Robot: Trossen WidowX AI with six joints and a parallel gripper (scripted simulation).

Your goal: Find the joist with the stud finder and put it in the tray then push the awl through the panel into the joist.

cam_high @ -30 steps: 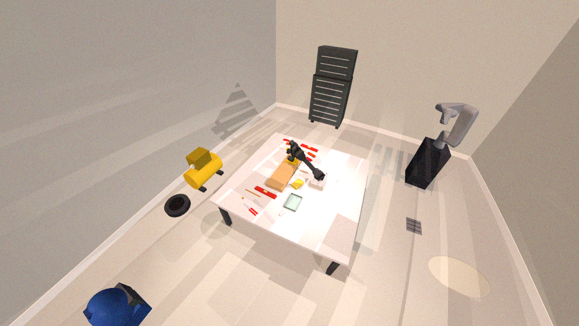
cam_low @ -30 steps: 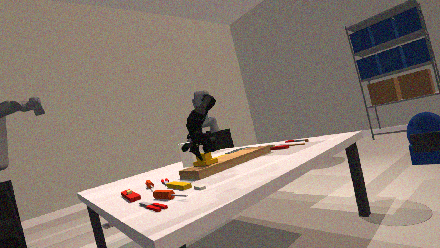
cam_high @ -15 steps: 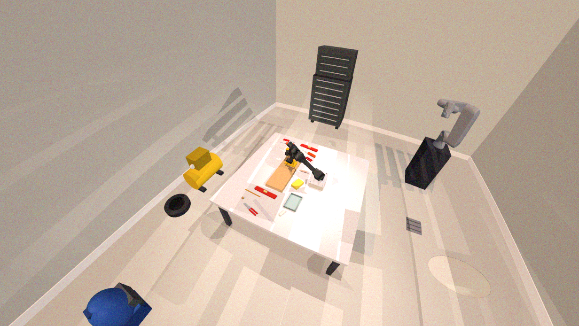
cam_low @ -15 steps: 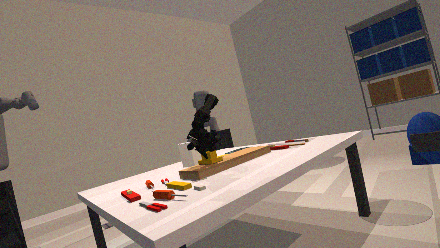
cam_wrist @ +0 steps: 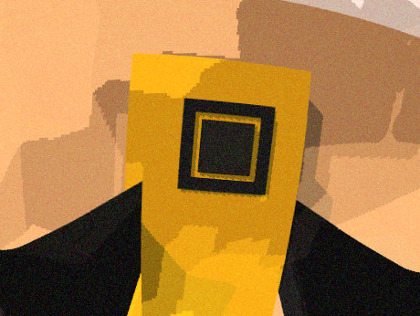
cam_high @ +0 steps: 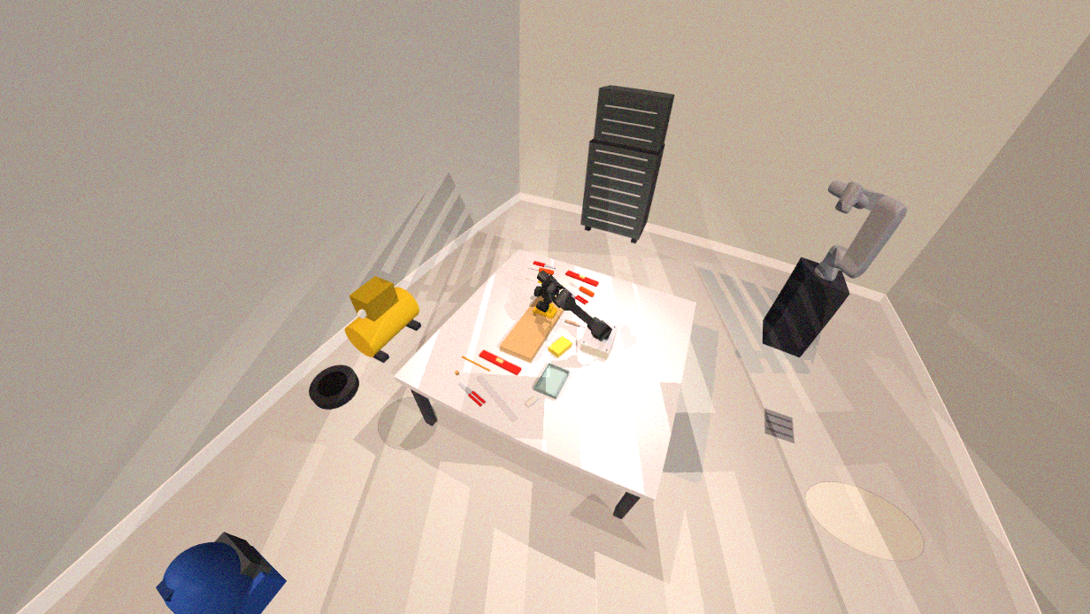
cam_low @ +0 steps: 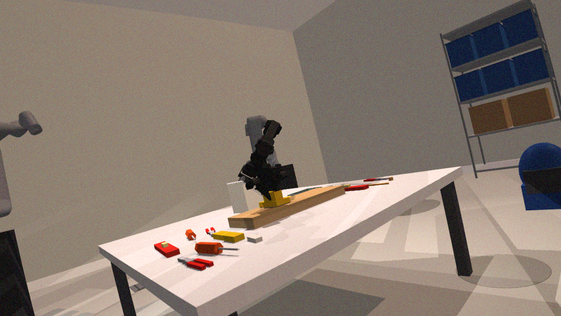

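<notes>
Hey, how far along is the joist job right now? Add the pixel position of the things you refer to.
Picking up the stud finder [cam_high: 547,312] [cam_low: 274,199] [cam_wrist: 219,210] looks done: the gripper [cam_low: 270,196] [cam_wrist: 213,192] is shut on it. In hand is the search, with the finder at the floor panel [cam_high: 522,333] [cam_low: 298,206] [cam_wrist: 46,68]; its dark display shows no clear reading. Left: finding the joist, putting the finder in the tray [cam_high: 550,381], then picking up the awl and making one hole.
</notes>
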